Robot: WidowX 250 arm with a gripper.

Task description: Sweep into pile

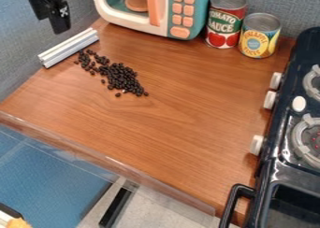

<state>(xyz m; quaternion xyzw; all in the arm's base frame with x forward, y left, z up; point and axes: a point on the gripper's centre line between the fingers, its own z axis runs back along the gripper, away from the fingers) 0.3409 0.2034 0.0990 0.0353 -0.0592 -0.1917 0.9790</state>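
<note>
The black gripper (61, 25) hangs to the left of the toy microwave (199, 12), and I cannot tell whether it is open or closed. The dark beans (122, 75) lie in front of the microwave and off to its left, lower in the view than the gripper and apart from it, in a loose slanting patch. The white bar (67, 47) lies left of the microwave, just beside the patch's far end; it is probably one ridged piece.

Counted: one gripper, one microwave, one bar and one patch of beans, too many and too crowded to number. Two cans, one red (225, 24) and one yellow (258, 38), stand upright just right of the microwave. One black stove (281, 110) is farther right of it.
</note>
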